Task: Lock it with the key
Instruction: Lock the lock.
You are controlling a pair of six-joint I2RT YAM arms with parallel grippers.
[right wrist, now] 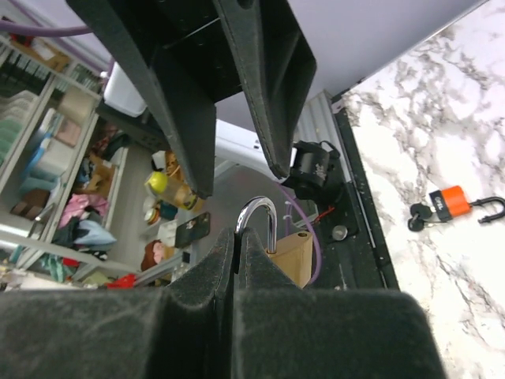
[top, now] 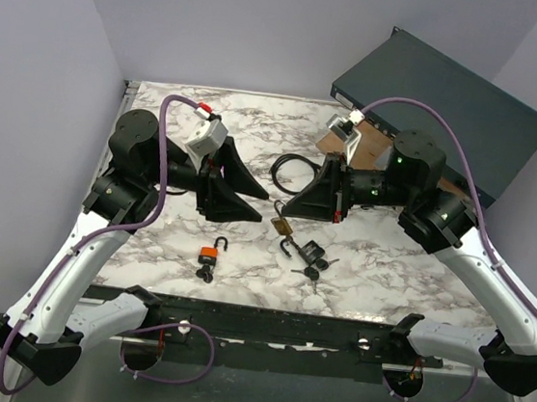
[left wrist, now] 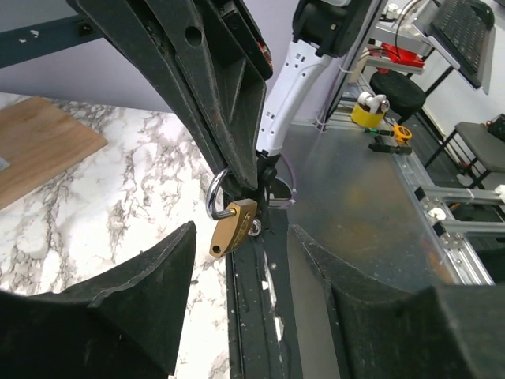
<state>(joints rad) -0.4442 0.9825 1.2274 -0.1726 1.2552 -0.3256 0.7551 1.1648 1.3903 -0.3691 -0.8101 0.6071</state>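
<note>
- Brass is what matters here: the brass padlock (top: 282, 226) hangs in the air over the middle of the marble table (top: 387, 263), clear of the top, with its body tilted under a steel shackle.
- We see the right gripper (right wrist: 237, 237) pressed fully together on that shackle. Its two fingers meet with no gap, and the lock's body dangles just below them.
- The left gripper (top: 253, 207) faces it from the left with its jaws partway apart. They have nothing in them.
- From the left wrist view, the brass padlock sits just past the gap between the left fingers (left wrist: 118, 300). We see no contact between them and the lock.
- An orange padlock (top: 210, 252) lies on the marble nearer the arm bases and left of centre. Its shackle is swung open and dark keys (top: 205, 272) sit against its near side.
- A black padlock (top: 309, 252), also open, lies right of the orange one, with its own keys (top: 311, 274) just beside it on the near side.
- A loop of black cable (top: 291, 173) rests on the table farther back, behind the two grippers.
- A wooden board (top: 366, 152) lies at the far right of the marble, partly under the right arm, and a dark flat box (top: 455, 96) sits beyond it.
</note>
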